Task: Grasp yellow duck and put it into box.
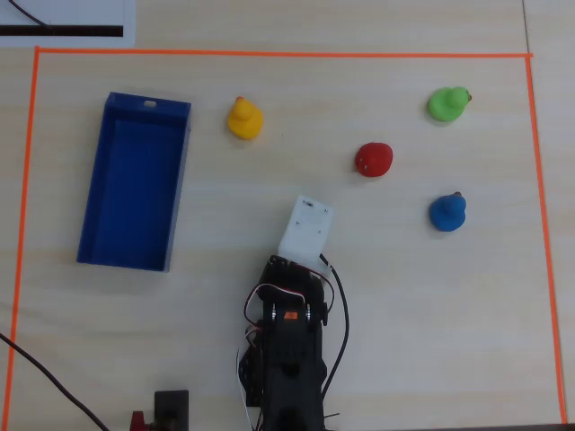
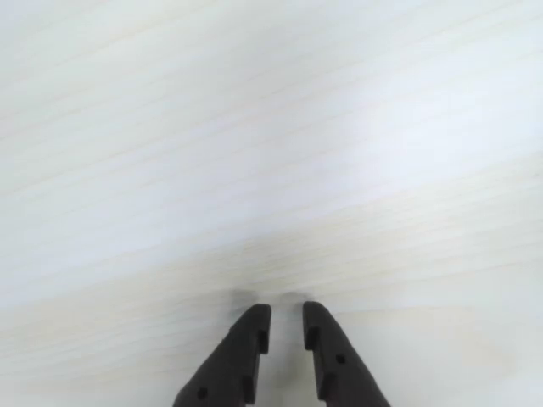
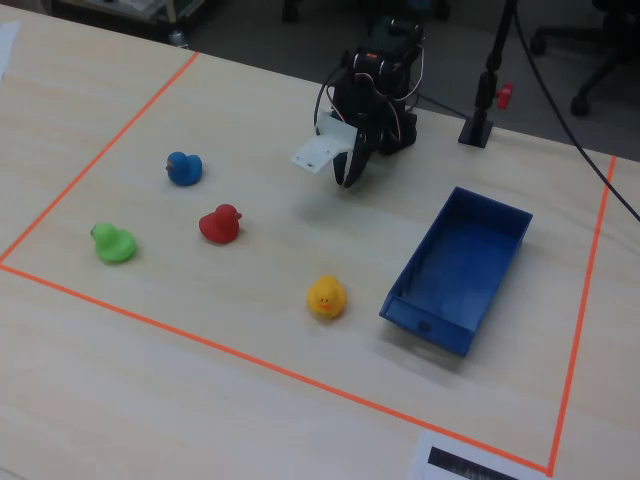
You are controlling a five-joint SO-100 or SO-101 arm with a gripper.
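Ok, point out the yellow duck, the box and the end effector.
yellow duck (image 1: 244, 120), overhead view, on the middle of its body.
box (image 3: 500, 219), fixed view, on its far short wall.
end effector (image 2: 287, 320), wrist view, midway between the two dark fingertips.

Pale wood-grain surface (image 1: 431, 305) with orange tape border (image 1: 269, 53). Green duck (image 1: 446, 104) near far-right corner in overhead view, red duck (image 1: 373, 159) toward the middle, blue duck (image 1: 446, 213) below green; all three apart, none touching. White paper with black bar (image 1: 63, 27) outside the tape, top left. Black cable (image 1: 40, 373) at lower left.
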